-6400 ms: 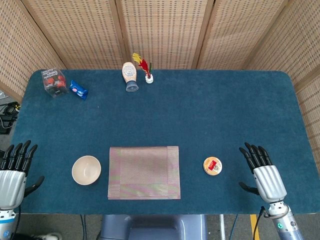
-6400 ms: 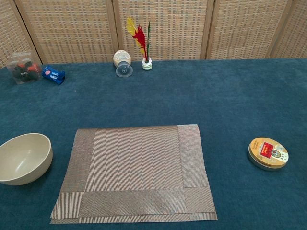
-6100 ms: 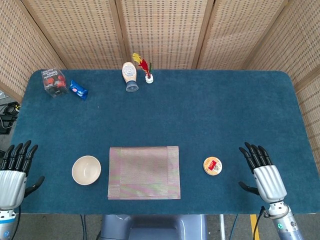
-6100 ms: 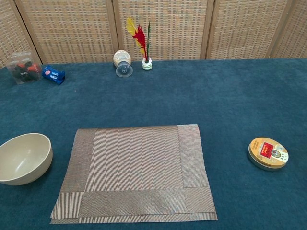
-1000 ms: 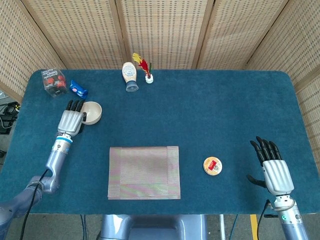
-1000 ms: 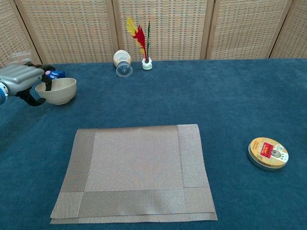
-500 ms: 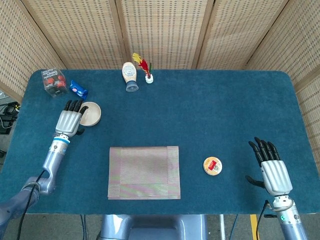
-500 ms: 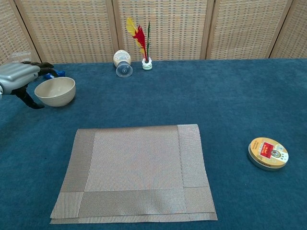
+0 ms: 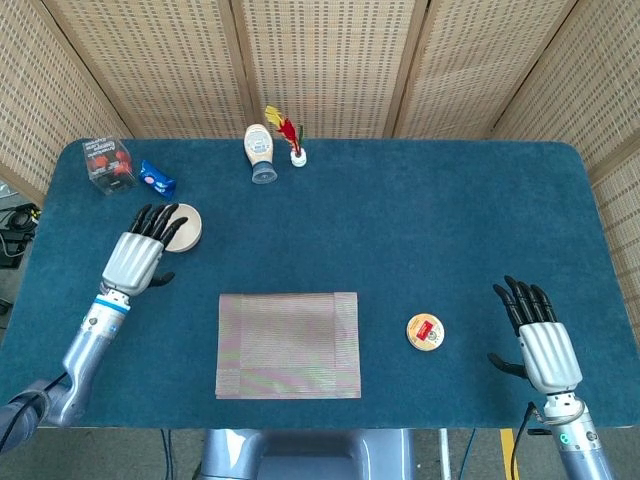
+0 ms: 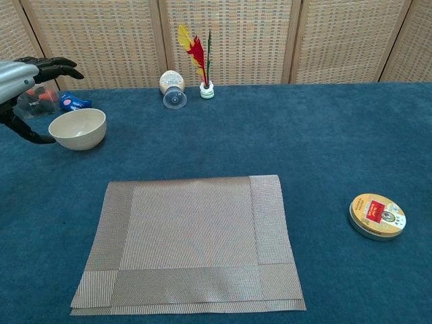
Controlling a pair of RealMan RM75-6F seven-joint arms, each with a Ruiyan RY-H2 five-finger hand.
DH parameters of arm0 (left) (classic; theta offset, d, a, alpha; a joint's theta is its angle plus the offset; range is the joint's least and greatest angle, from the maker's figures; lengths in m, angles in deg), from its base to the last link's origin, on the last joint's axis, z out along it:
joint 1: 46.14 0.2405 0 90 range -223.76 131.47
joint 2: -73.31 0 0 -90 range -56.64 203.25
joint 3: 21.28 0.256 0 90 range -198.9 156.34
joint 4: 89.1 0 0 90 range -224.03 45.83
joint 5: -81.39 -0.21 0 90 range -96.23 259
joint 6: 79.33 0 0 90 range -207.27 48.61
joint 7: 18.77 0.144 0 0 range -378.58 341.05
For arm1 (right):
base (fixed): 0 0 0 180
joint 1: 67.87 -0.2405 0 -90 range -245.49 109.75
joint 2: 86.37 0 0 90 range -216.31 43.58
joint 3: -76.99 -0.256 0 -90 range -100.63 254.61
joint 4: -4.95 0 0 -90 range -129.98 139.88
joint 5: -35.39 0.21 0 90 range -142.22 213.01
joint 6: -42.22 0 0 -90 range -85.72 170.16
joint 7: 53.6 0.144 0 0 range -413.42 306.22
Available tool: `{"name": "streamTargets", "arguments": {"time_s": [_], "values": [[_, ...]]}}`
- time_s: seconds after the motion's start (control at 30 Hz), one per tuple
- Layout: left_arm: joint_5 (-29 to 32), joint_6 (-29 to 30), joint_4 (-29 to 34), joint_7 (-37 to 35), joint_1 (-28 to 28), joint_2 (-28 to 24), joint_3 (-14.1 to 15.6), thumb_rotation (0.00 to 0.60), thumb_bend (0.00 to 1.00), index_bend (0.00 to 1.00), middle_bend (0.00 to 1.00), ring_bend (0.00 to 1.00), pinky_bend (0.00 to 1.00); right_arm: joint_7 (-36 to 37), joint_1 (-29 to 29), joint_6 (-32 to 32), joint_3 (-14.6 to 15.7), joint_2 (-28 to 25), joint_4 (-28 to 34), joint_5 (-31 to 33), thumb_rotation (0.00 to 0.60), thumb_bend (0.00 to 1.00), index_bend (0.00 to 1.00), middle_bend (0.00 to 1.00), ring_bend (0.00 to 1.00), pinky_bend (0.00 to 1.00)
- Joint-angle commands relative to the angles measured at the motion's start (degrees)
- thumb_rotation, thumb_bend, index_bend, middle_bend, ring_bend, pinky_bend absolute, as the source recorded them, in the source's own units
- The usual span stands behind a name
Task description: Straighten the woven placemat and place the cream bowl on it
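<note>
The woven placemat (image 9: 288, 344) (image 10: 189, 239) lies flat near the table's front edge, roughly square to it. The cream bowl (image 9: 188, 228) (image 10: 79, 128) stands upright on the blue cloth at the left, well behind the mat and apart from it. My left hand (image 9: 135, 258) (image 10: 20, 74) hovers just left of the bowl with fingers spread, holding nothing; in the head view its fingertips overlap the bowl's rim. My right hand (image 9: 540, 340) rests open at the front right, seen only in the head view.
A round tin (image 9: 425, 331) (image 10: 378, 216) lies right of the mat. At the back stand a bottle (image 9: 260, 153) (image 10: 173, 89) and a feathered toy (image 9: 290, 135) (image 10: 202, 61). A blue packet (image 9: 156, 178) (image 10: 73, 102) and a clear box (image 9: 108, 163) (image 10: 37, 98) sit back left.
The bowl went from the front left to the back left in my left hand. In the last second that hand let it go and rose clear. The right hand barely shifted.
</note>
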Motion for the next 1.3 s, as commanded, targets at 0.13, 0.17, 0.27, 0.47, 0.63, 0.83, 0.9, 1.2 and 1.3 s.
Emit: {"name": "streamTargets", "arguments": {"time_s": [0.13, 0.17, 0.27, 0.47, 0.63, 0.83, 0.9, 1.2, 1.3], "values": [[-6.7, 5.8, 15.3, 10.4, 5.7, -5.2, 7.2, 0.600, 0.09, 0.11, 0.00, 0.00, 0.00, 0.7, 0.1, -0.3, 0.2, -0.4, 0.4, -0.4, 0.600, 0.23, 0.03, 0.00, 0.00, 0.00], [-7.3, 6.1, 16.1, 11.2, 6.2, -5.0, 8.0, 0.600, 0.09, 0.12, 0.00, 0.00, 0.00, 0.9, 0.1, -0.3, 0.1, -0.5, 0.4, -0.4, 0.600, 0.23, 0.03, 0.00, 0.00, 0.00], [-9.7, 7.1, 17.9, 13.5, 7.6, -3.9, 10.3, 0.600, 0.09, 0.12, 0.00, 0.00, 0.00, 1.8, 0.2, -0.2, 0.0, -0.8, 0.3, -0.1, 0.600, 0.23, 0.03, 0.00, 0.00, 0.00], [-12.7, 9.0, 18.5, 15.3, 10.3, -2.3, 13.4, 0.600, 0.09, 0.15, 0.00, 0.00, 0.00, 3.2, 0.1, -0.1, 0.1, -1.3, 0.4, -0.1, 0.600, 0.23, 0.03, 0.00, 0.00, 0.00], [-13.7, 10.1, 17.1, 14.6, 12.9, -0.3, 15.6, 0.600, 0.09, 0.22, 0.00, 0.00, 0.00, 3.5, 0.2, -0.6, 0.3, -1.6, 0.6, -0.9, 0.600, 0.23, 0.04, 0.00, 0.00, 0.00], [-15.0, 10.5, 13.4, 12.7, 15.4, 3.1, 17.6, 0.600, 0.10, 0.27, 0.00, 0.00, 0.00, 4.1, 0.3, -1.1, 0.6, -1.8, 1.1, -1.9, 0.600, 0.23, 0.04, 0.00, 0.00, 0.00], [-15.3, 10.3, 12.6, 13.0, 15.9, 3.8, 17.9, 0.600, 0.10, 0.27, 0.00, 0.00, 0.00, 4.3, 0.4, -1.3, 0.7, -2.0, 1.2, -2.1, 0.600, 0.23, 0.04, 0.00, 0.00, 0.00], [-15.2, 8.9, 10.9, 15.1, 16.6, 6.8, 16.8, 0.600, 0.10, 0.27, 0.00, 0.00, 0.00, 5.4, 0.6, -1.7, 0.8, -2.4, 1.4, -2.5, 0.600, 0.23, 0.04, 0.00, 0.00, 0.00], [-15.0, 8.2, 10.7, 15.2, 16.6, 7.4, 16.5, 0.600, 0.10, 0.27, 0.00, 0.00, 0.00, 5.5, 0.6, -1.7, 0.8, -2.4, 1.4, -2.5, 0.600, 0.23, 0.04, 0.00, 0.00, 0.00]]}}
